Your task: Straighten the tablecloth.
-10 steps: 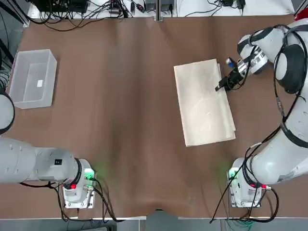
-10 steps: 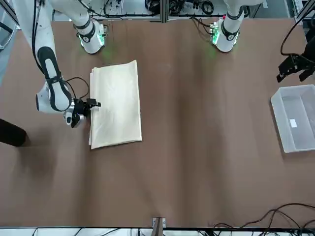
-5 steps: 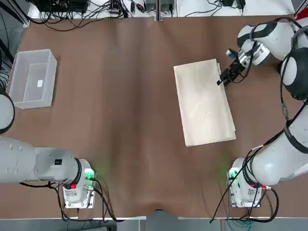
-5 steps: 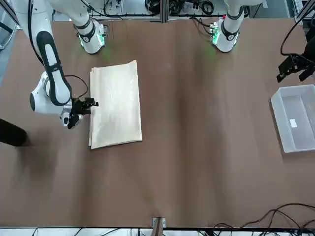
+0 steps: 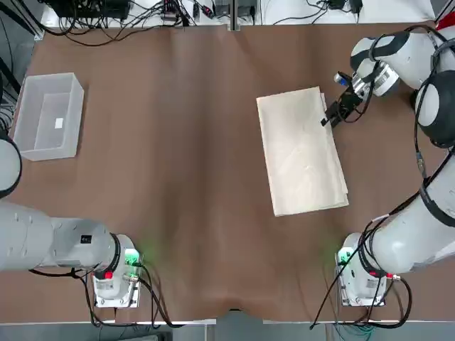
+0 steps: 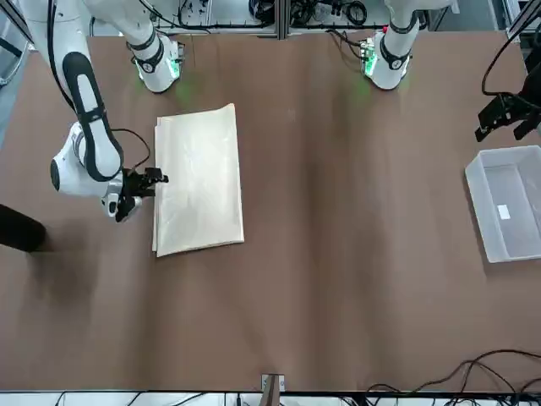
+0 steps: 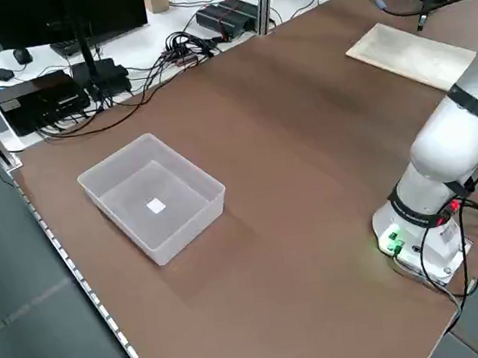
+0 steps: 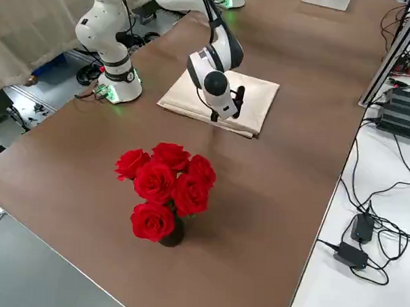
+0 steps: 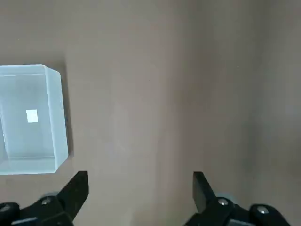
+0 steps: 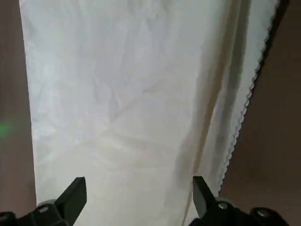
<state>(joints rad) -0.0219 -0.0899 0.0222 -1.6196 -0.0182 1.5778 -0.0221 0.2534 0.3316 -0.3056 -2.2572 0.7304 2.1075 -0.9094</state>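
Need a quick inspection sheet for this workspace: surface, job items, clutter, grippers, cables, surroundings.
Surface: dark brown table cover, faint ripples.
Job's things: tablecloth, cream, folded in a layered rectangle, flat on the robot's right half.
Clutter: clear plastic bin at far left; vase of red roses beyond the cloth on the right.
Grippers: right gripper open at the cloth's far right edge, nothing held; left gripper open, parked above the table near the bin.
Cables: bundles along the far edge.
Surroundings: bench with electronics.

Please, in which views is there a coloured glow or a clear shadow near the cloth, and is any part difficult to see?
Top view: green lamps glow on both arm bases, right one. Right wrist view: faint green tint beside the tablecloth, soft shadow along its layered edge. Front view: the right pincer is dark against the brown table cover, hard to read.
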